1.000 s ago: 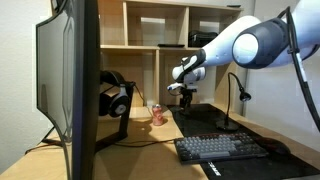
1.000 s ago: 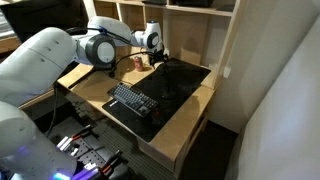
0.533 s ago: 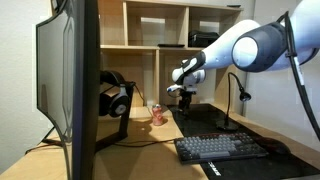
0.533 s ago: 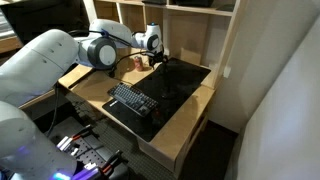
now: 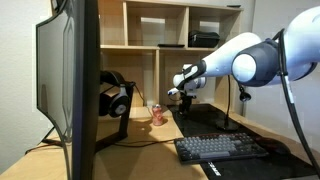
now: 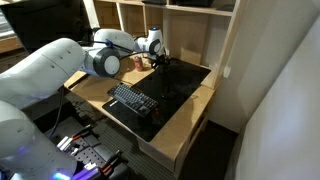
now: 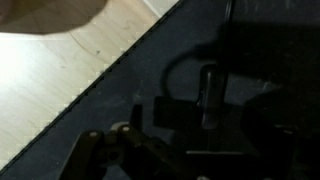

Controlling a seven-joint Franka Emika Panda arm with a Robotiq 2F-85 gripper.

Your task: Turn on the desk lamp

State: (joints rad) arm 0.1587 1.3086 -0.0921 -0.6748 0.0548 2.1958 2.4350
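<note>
The desk lamp (image 5: 236, 98) is a slim black gooseneck with a small dark head, standing on the black desk mat behind the keyboard. It also shows in an exterior view (image 6: 165, 80). My gripper (image 5: 185, 95) hangs over the back of the mat, to the side of the lamp and apart from it; it also shows in an exterior view (image 6: 159, 62). The wrist view is very dark. It shows a small dark object on the mat below. I can make out the jaws along the bottom.
A large dark monitor (image 5: 70, 75) fills the near side. Black headphones (image 5: 113, 98) sit on a stand, with a small can (image 5: 157, 115) beside them. The keyboard (image 5: 220, 148) lies on the black mat (image 6: 180, 85). Wooden shelves (image 5: 160, 40) stand behind.
My arm's elbow has swung lower and the gripper has shifted slightly down over the mat, closer to the lamp. Nothing on the desk moved.
</note>
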